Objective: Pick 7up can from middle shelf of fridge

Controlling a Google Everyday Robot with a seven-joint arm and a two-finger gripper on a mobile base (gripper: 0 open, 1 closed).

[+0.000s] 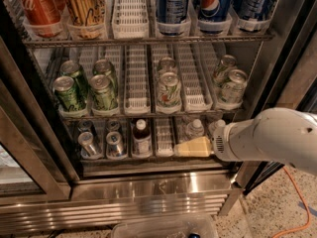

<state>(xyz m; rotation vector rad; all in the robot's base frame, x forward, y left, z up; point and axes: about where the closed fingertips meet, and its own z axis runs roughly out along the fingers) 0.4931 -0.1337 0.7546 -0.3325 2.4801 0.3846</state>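
The fridge (163, 187) stands open with three racks in view. On the middle shelf (136, 114), two pale silver cans with green lettering stand at the right; the front one is the 7up can (232, 87). A whitish can with green swirls (169, 89) stands in the centre lane, and dark green cans (69, 93) stand at the left. My gripper (193, 147), cream-coloured on a white arm (270, 139) coming from the right, is in front of the bottom shelf. It is below and left of the 7up can and touches no can.
The top rack holds red, gold and blue Pepsi cans (214, 4). The bottom rack holds small cans, a dark bottle (141, 135) and water bottles. A dark door frame (29, 128) runs down the left. An orange cable (297, 207) lies on the floor at right.
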